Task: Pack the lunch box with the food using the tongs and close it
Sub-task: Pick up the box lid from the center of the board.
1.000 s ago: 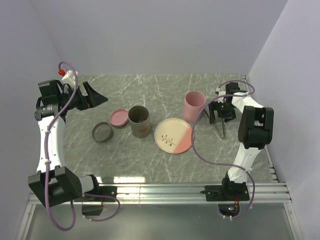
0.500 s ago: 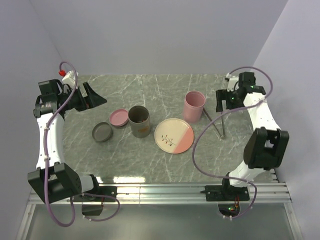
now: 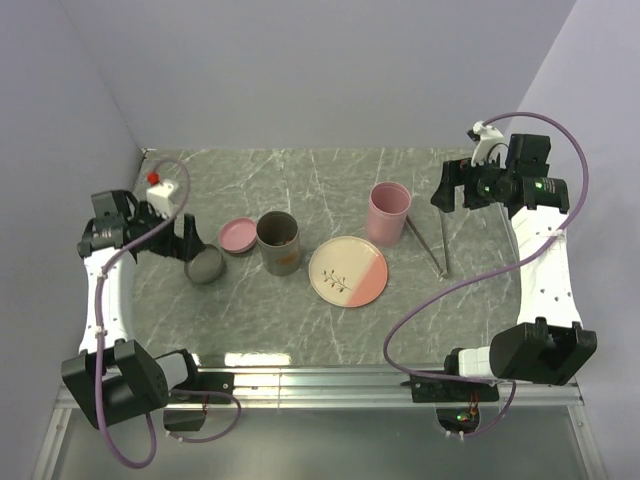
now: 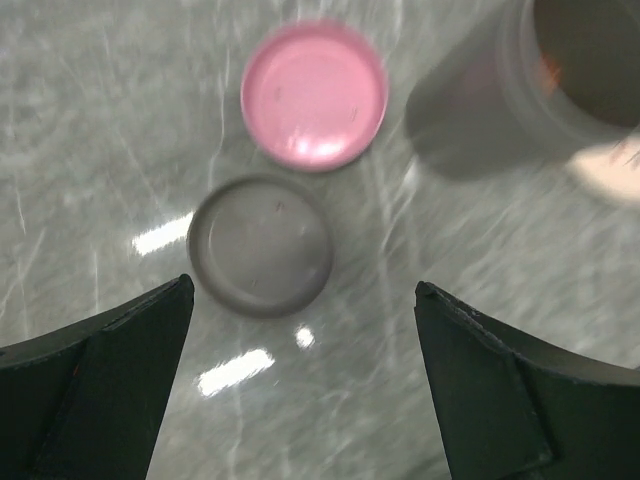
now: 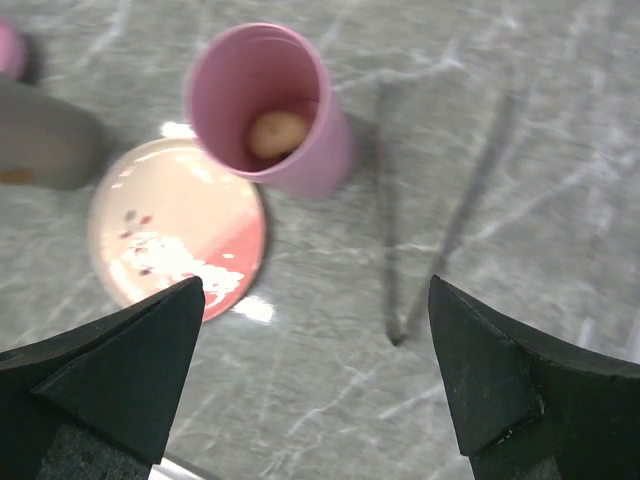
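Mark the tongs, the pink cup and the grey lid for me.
tongs [image 5: 388, 225]: right wrist view, midway along one slim arm.
pink cup [image 3: 389, 214]: top view, its outer wall.
grey lid [image 4: 261, 246]: left wrist view, centre of its round face.

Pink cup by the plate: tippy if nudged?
Probably. The pink cup stands tall and narrow, so a high push may tip it. Only a small bun shows inside, so it's likely light and could slide on the glossy table.
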`<state>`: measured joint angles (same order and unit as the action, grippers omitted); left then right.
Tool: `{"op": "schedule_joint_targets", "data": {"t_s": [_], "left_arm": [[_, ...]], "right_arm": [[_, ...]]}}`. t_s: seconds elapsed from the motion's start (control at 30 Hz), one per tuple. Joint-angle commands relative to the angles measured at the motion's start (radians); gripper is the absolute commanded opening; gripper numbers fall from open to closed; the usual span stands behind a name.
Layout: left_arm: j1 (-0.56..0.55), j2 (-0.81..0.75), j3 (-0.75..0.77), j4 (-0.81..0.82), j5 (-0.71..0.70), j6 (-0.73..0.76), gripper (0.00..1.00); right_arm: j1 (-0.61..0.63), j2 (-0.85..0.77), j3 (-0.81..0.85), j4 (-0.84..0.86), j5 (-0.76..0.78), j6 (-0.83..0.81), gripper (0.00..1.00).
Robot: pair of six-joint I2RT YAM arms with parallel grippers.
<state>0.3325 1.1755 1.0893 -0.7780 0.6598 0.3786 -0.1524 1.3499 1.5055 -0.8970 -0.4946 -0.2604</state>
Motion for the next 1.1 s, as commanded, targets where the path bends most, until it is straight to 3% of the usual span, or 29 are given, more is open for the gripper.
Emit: {"op": "schedule_joint_targets", "data": {"t_s": [0.0, 0.23, 0.5, 1.07], "left_arm": [[0.003, -0.063, -0.112, -0.011, -0.077, 0.281, 0.98], [0.0, -0.108, -0.295, 0.045, 0.029, 0.646, 0.92], [-0.003, 0.082, -0.249, -0.033, 0.072, 0.854, 0.83], [-0.069, 0.162, -0.345, 0.1, -0.058, 0.984, 0.65]], "right_arm": [[-0.009, -0.003, 0.045, -0.059, -0.163, -0.006, 1.0], [-0.007, -0.038, 0.006, -0.039, -0.156, 0.024, 1.0], [-0.007, -0.054, -0.039, -0.065, -0.194, -0.002, 1.0], [0.04, -0.031, -0.034, -0.092, -0.266, 0.006, 1.0]]}}
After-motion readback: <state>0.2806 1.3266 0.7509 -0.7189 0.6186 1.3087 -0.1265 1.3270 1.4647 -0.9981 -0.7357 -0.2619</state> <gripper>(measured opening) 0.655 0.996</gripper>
